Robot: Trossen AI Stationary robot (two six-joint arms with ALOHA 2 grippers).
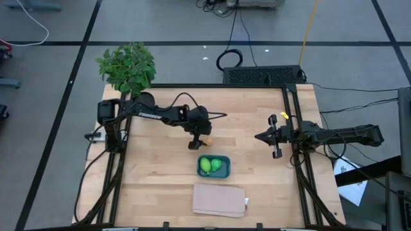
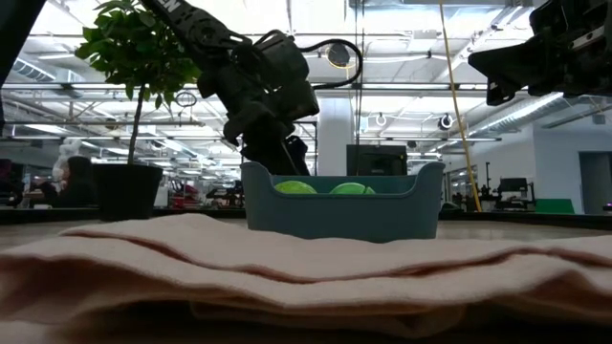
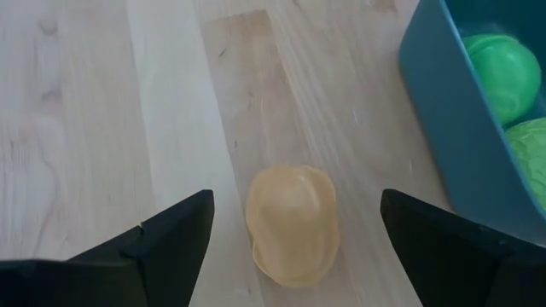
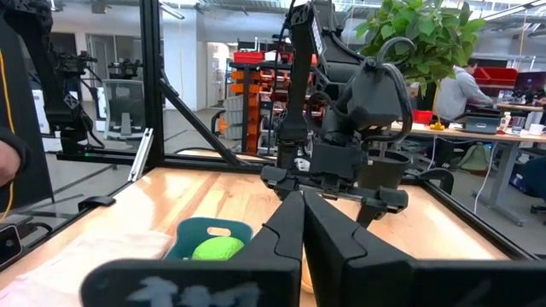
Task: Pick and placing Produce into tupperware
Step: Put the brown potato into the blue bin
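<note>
While left end effector (image 3: 293, 234) gapes astride orange-tan piece (image 3: 293, 223), tupperware (image 3: 444, 128) adjacent, right end effector (image 1: 275, 136) clenched.

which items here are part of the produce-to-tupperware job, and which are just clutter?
Job items:
- teal tupperware
- two green fruits already inside it
- orange-tan fruit on the table between the open left gripper's fingers
- right gripper, shut, waiting at the table's right side

Just lying about:
- potted plant
- beige cloth
</note>
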